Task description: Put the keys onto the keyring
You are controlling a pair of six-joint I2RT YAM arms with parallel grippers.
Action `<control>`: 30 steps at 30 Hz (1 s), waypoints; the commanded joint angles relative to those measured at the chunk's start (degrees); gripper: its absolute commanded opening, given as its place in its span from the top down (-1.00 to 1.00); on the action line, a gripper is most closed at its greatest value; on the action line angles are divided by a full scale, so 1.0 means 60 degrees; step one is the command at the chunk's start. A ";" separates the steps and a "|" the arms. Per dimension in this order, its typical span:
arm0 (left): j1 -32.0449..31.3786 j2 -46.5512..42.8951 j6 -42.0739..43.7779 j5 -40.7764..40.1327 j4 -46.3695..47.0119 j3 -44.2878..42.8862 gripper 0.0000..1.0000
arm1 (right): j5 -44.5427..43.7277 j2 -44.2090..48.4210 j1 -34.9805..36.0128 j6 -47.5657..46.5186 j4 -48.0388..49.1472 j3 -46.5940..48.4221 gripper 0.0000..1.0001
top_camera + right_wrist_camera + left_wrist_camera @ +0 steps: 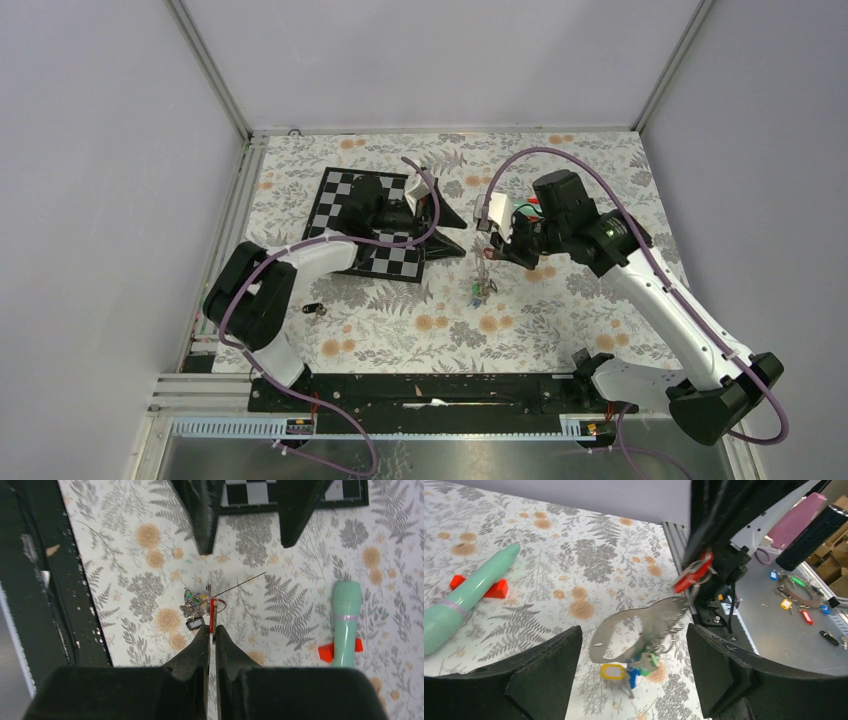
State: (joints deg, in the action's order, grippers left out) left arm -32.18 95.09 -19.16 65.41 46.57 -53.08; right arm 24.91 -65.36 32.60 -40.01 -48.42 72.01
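Note:
The keyring [659,614], a thin grey wire loop, hangs blurred just beyond my left gripper's [634,630] wide-open fingers without touching either. Keys [612,671] with yellow, blue and green tags dangle from its lower end well above the table. My right gripper [211,629] is shut on a red-tagged key [212,611], which sits at the top of the loop [693,572]. In the right wrist view the key bunch [194,605] hangs below the fingertips. From above, both grippers [460,232] [497,250] meet mid-table over the bunch [480,290]. A black-tagged key [314,310] lies alone at the left.
A teal tube [346,620] on a red stand lies right of the bunch. A chessboard [340,200] sits under the left arm. Several more tagged keys [785,604] lie on the grey surface beyond the table's rail. Floral cloth [380,330] covers the table.

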 commanded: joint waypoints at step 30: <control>0.0794 -0.3001 0.8125 -0.3294 -0.8579 0.0102 -0.75 | -0.5099 0.0705 0.0635 -0.0712 0.0245 -0.4465 1.00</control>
State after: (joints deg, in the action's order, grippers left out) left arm -27.75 78.96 24.95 47.77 -1.10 -51.59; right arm 2.85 -61.32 36.27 -42.00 -45.19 47.86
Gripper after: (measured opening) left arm 0.867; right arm 0.097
